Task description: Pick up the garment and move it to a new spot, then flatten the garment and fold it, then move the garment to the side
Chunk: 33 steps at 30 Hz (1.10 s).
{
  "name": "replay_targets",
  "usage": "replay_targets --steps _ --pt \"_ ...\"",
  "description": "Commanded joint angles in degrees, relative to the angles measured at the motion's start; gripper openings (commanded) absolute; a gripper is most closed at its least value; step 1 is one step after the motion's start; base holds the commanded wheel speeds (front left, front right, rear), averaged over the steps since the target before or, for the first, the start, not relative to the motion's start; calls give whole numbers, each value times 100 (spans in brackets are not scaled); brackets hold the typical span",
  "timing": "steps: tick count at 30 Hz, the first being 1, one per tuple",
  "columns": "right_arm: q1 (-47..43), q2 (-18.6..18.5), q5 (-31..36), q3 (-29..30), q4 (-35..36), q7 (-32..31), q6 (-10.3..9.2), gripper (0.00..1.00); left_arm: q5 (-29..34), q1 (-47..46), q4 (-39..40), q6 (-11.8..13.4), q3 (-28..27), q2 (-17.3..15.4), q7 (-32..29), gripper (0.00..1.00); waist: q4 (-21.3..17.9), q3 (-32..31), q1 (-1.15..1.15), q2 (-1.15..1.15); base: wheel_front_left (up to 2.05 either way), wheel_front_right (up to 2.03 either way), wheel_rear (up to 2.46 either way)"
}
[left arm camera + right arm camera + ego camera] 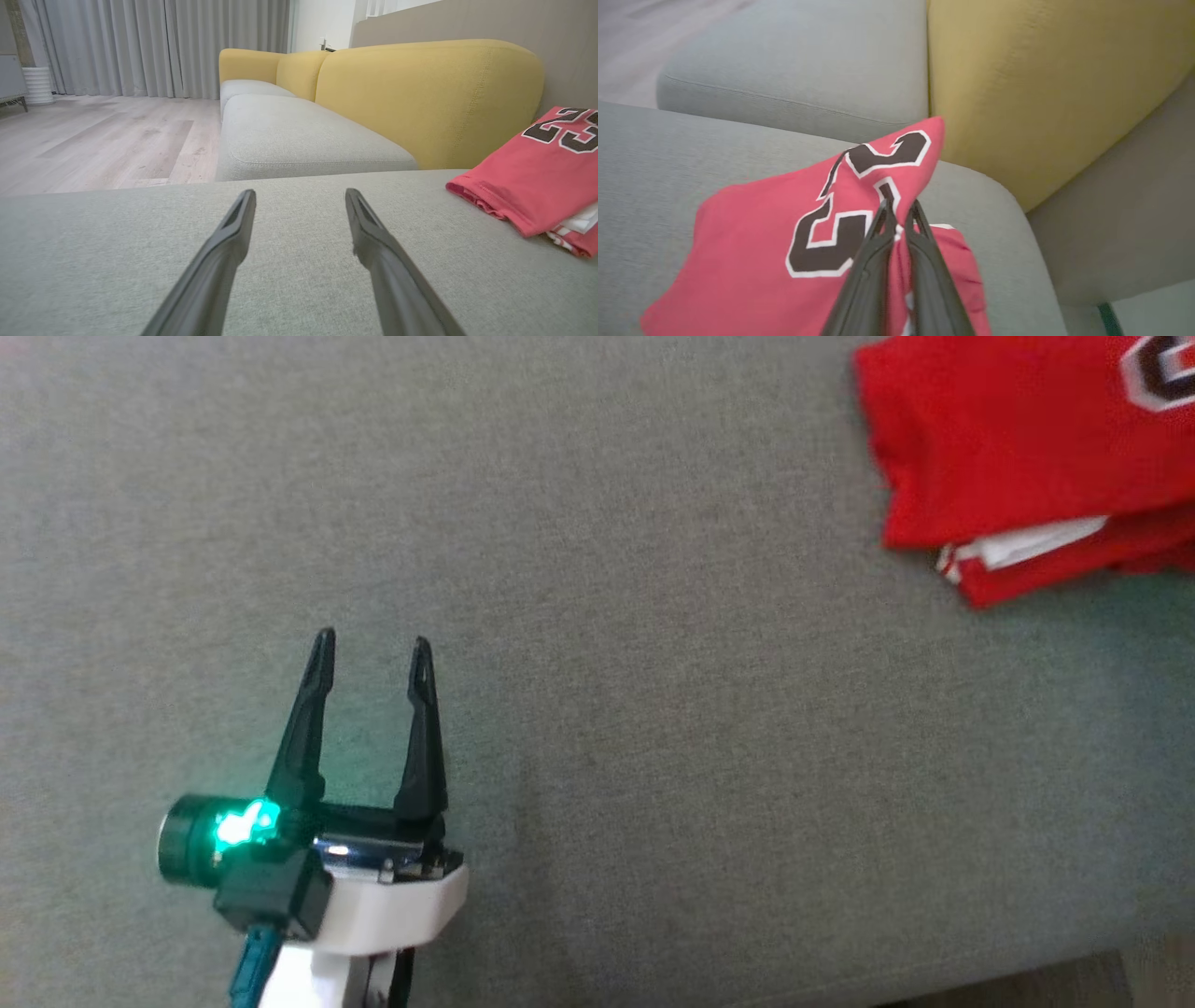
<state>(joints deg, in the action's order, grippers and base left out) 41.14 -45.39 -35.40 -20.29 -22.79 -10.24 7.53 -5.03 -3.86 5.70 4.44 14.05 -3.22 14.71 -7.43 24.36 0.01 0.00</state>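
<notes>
The garment (1018, 457) is a red jersey with black, white-edged numbers, folded, at the upper right of the head view on a grey cushion (597, 644). In the right wrist view my right gripper (900, 205) is shut on a raised fold of the garment (775, 252), pinching red cloth between its dark fingers. My left gripper (372, 649) hovers open over bare cushion at the lower left, well away from the jersey. The left wrist view has the garment (537, 172) at its right edge and my left gripper (301, 198) open over the cushion.
A yellow backrest (430, 98) stands behind the cushion, close to the jersey. Another grey seat cushion (299, 135) lies beyond a gap. Wooden floor (93, 135) and grey curtains (149, 46) are to the left. The cushion's front edge (1027, 980) runs along the lower right.
</notes>
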Motion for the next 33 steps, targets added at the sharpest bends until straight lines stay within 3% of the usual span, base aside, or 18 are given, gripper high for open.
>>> replay_targets --steps 1,2,7,14,22,25,27,33 --pt "30 -344 130 238 149 -52 -4 91 41 -149 146 -40 -146 35 29 100 -20 142 -1 0 0 0 0" --pt "26 -371 242 383 166 -30 -4 100 32 -175 129 -45 -145 35 29 100 -4 149 -1 0 0 0 0" --pt "-269 -67 1013 839 437 198 -4 100 -136 -198 113 17 -229 35 29 100 75 -26 -1 0 0 0 0" --pt "-1282 1315 1732 706 865 741 -4 100 -462 -2 -144 -256 -202 35 29 100 219 -653 -1 0 0 0 0" --pt "-2468 2821 1704 -63 448 2308 -4 100 -582 416 -245 -71 -315 35 29 100 472 -1572 -1 0 0 0 0" --pt "-2871 3353 1737 -118 251 2509 -4 100 -584 728 -224 -10 -366 35 29 100 556 -1968 -1 0 0 0 0" --pt "-3164 3689 1925 123 575 2519 -4 100 -559 956 -175 25 -398 35 29 100 609 -2199 -1 0 0 0 0" --pt "-4101 4116 2576 653 1484 2522 -4 100 -487 1457 -24 164 -463 35 29 100 758 -2546 -1 0 0 0 0"
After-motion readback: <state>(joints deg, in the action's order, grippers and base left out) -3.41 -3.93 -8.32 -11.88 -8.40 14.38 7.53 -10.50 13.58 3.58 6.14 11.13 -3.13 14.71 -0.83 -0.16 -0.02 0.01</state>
